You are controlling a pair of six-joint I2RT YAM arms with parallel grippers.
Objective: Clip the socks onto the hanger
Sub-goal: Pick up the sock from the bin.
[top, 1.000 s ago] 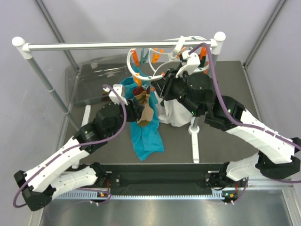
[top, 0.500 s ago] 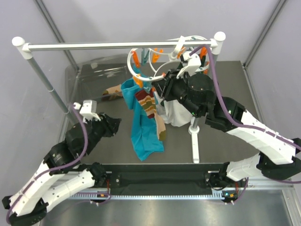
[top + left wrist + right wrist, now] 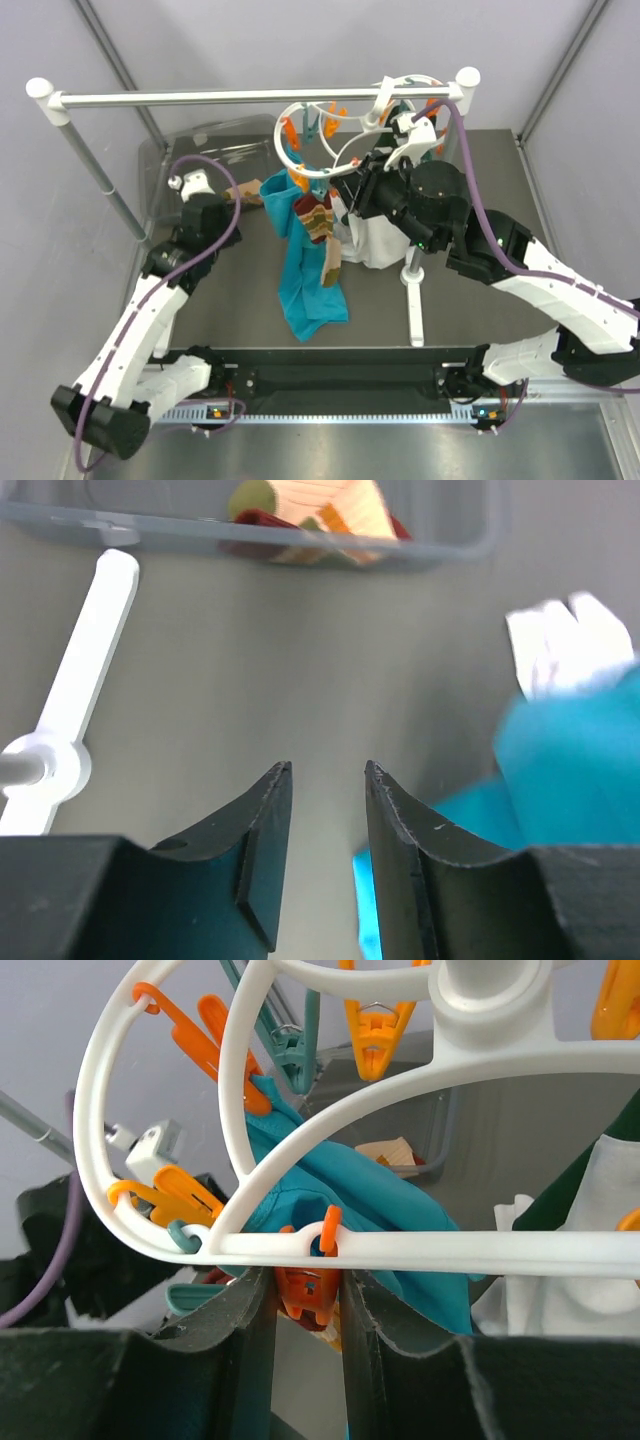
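Observation:
The white ring hanger with orange and teal clips hangs from the rail by its hook. My right gripper is shut on an orange clip under the hanger's bar. One striped tan and dark red sock dangles below that clip, in front of the teal cloth. Another sock lies in the clear bin; it shows behind the bin's wall in the left wrist view. My left gripper hovers just short of the bin, open, with nothing between its fingers.
A long white rail on poles spans the back, with foot bars on the mat. The clear bin sits at the back left. A white cloth hangs beside the teal cloth.
My left arm has let go of the hanging sock and swung left and back to the bin, its jaws a little narrower. The sock now hangs on its own. The right gripper kept its hold.

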